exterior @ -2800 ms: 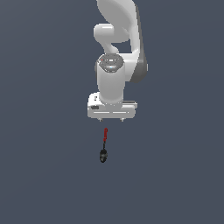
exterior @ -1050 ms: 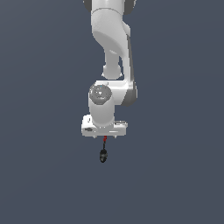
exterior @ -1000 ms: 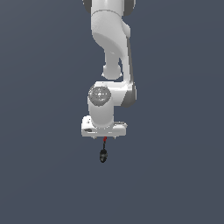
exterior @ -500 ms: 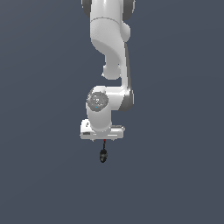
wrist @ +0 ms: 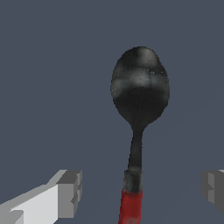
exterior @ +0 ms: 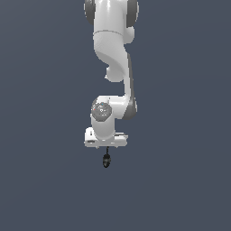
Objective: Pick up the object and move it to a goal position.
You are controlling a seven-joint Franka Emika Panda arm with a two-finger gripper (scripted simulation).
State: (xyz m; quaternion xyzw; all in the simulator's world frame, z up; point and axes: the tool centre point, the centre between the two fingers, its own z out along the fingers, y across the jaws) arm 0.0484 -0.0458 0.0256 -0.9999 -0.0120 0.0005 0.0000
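Note:
The object is a small spoon-like tool lying on the flat grey floor. In the wrist view its black rounded head (wrist: 140, 87) narrows to a thin neck and a red handle (wrist: 131, 205). My gripper (wrist: 140, 192) is open, with one fingertip (wrist: 68, 192) on each side of the handle and clear of it. In the exterior view the gripper (exterior: 107, 147) is low over the tool. Only the black head (exterior: 106, 160) sticks out below the white hand, and the red handle is hidden behind it.
The white arm (exterior: 115, 54) rises straight up from the hand to the top of the exterior view. The plain grey floor (exterior: 180, 180) lies all around, and no goal marker shows.
The arm has come down and the hand has sunk over the tool. The red handle, which showed below the hand earlier, is now covered. The tool has not moved.

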